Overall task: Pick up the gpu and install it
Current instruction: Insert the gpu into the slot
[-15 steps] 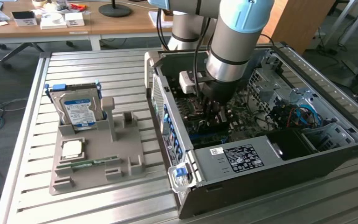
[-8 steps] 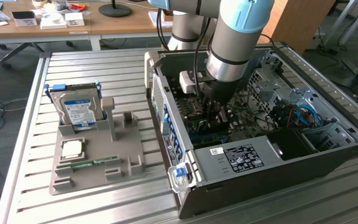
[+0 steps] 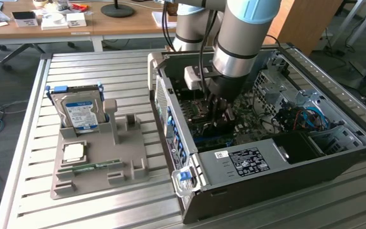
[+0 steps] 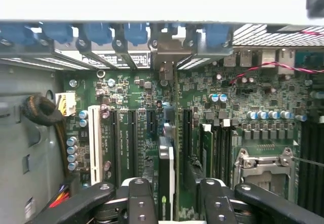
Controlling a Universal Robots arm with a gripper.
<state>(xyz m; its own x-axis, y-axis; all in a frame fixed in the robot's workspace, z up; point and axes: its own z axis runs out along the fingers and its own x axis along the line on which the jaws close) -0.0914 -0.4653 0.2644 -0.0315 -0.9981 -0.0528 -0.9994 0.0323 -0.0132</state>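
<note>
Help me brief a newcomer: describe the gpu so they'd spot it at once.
Find the open PC case on the slatted table; the gripper reaches down to its green motherboard. The gpu is the thin dark card standing on edge between the gripper's spread fingers. Unlike the empty slots beside it, it rises off the board.

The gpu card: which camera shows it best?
The wrist view: the gpu stands edge-on between the open pincer fingers, over the motherboard slots. In the exterior view the arm largely hides it inside the computer case.
</note>
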